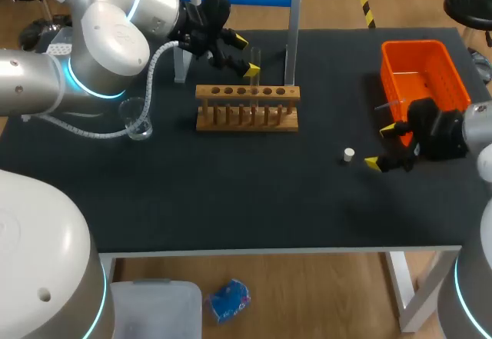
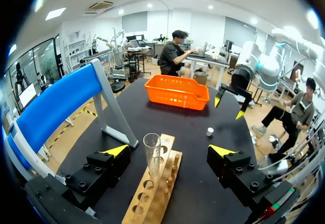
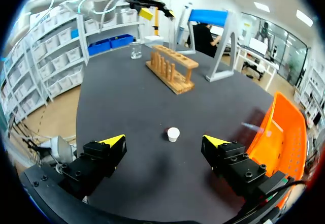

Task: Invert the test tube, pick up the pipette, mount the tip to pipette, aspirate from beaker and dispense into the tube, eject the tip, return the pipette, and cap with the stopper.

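Left wrist view: test tube [image 2: 152,155] stands upright, mouth up, in the wooden rack [image 2: 152,196], between the wide-open fingers of our left end effector [image 2: 169,151], neither finger touching it. White stopper [image 1: 349,154] sits on the black tabletop [image 1: 231,193], well right of the rack, just ahead of our right end effector [image 1: 383,147], which is also spread wide and holds nothing. Orange basket [image 1: 424,78] sits near that end effector. Glass beaker [image 1: 137,121] stands left of the rack.
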Tool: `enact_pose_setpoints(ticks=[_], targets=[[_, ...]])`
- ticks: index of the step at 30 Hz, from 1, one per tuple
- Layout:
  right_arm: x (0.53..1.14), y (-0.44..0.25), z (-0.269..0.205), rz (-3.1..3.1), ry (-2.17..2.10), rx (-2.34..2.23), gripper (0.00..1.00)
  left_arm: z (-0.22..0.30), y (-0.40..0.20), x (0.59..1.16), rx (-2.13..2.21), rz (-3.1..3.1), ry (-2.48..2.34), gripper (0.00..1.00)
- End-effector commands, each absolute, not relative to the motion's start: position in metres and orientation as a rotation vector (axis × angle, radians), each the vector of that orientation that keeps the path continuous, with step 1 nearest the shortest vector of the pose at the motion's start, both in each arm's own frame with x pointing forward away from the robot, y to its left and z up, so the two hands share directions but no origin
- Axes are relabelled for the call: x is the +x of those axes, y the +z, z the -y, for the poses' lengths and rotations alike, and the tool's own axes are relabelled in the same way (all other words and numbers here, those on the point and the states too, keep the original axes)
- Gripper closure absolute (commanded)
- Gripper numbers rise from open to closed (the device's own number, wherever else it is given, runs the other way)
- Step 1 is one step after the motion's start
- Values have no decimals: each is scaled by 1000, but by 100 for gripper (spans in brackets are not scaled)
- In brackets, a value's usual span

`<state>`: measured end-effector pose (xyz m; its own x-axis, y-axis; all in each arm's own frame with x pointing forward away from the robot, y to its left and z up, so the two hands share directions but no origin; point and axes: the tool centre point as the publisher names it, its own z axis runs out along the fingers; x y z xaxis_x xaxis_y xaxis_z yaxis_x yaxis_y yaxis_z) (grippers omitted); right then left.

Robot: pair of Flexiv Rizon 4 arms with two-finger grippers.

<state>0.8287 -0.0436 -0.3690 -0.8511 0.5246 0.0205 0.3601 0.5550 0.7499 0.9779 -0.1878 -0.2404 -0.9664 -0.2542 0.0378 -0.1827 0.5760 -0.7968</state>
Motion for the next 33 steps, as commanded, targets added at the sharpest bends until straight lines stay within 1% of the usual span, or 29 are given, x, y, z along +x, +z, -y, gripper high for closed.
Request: enact_pose_setpoints(ticks=[1, 10, 11, 12, 14, 16, 18, 19, 20, 21, 23, 27, 28, 33], targets=[[838, -386, 34, -2571, 1177, 785, 0, 188, -239, 979, -377, -2723, -1355, 0], [844, -402, 28, -2547, 1171, 863, 0, 188, -239, 979, -377, -2723, -1355, 0], [845, -403, 27, -2546, 1170, 868, 5, 188, -239, 979, -377, -2723, -1355, 0], [845, -404, 27, -2541, 1170, 876, 14, 188, -239, 979, -377, -2723, -1355, 0], [846, -406, 25, -2541, 1171, 880, 16, 188, -239, 979, -377, -2723, -1355, 0], [847, -408, 23, -2540, 1170, 882, 26, 188, -239, 979, -377, -2723, -1355, 0], [849, -410, 21, -2541, 1171, 886, 31, 188, -239, 979, -377, -2723, -1355, 0], [850, -411, 21, -2542, 1171, 888, 49, 188, -239, 979, -377, -2723, -1355, 0], [851, -411, 20, -2543, 1171, 891, 51, 188, -239, 979, -377, -2723, -1355, 0], [852, -411, 19, -2543, 1171, 892, 48, 188, -239, 979, -377, -2723, -1355, 0], [853, -413, 17, -2547, 1169, 892, 47, 188, -239, 979, -377, -2723, -1355, 0], [856, -415, 14, -2551, 1168, 889, 48, 188, -239, 979, -377, -2723, -1355, 0], [857, -416, 13, -2552, 1167, 888, 50, 188, -239, 979, -377, -2723, -1355, 0], [863, -418, 9, -2560, 1163, 886, 51, 188, -239, 979, -377, -2723, -1355, 0]])
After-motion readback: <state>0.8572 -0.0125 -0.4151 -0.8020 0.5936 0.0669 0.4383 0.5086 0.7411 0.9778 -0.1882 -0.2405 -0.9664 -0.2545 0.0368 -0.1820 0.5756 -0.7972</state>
